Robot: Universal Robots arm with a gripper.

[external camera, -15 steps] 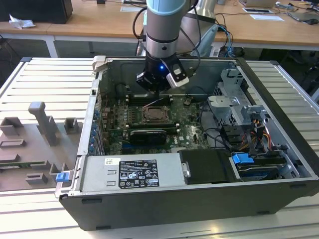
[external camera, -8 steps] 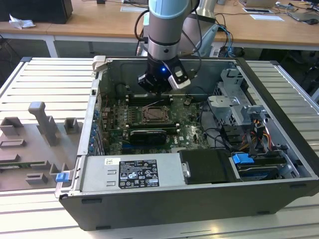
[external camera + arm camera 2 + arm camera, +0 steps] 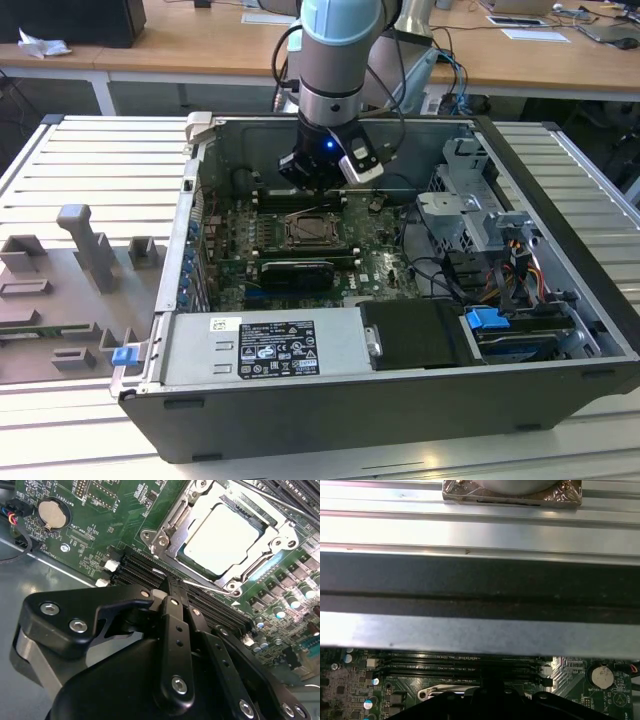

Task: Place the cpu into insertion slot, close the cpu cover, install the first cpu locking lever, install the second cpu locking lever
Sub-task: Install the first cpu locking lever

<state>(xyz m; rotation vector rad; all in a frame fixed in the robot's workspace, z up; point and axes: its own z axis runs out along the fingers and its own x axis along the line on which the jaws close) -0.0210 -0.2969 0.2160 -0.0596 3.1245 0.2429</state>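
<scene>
My tool [image 3: 172, 587] is clenched, fingers pressed together on nothing I can make out, tips low over the memory slots [image 3: 145, 570] just beside the insertion slot [image 3: 172, 527]. The cpu [image 3: 225, 537] sits in it with the cpu cover [image 3: 260, 552] shut. I judge the lever step is in hand; it calls for careful hooking.

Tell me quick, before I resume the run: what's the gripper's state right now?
Gripper: shut, holding nothing, tips close together at a thin metal lever beside the covered cpu.
</scene>
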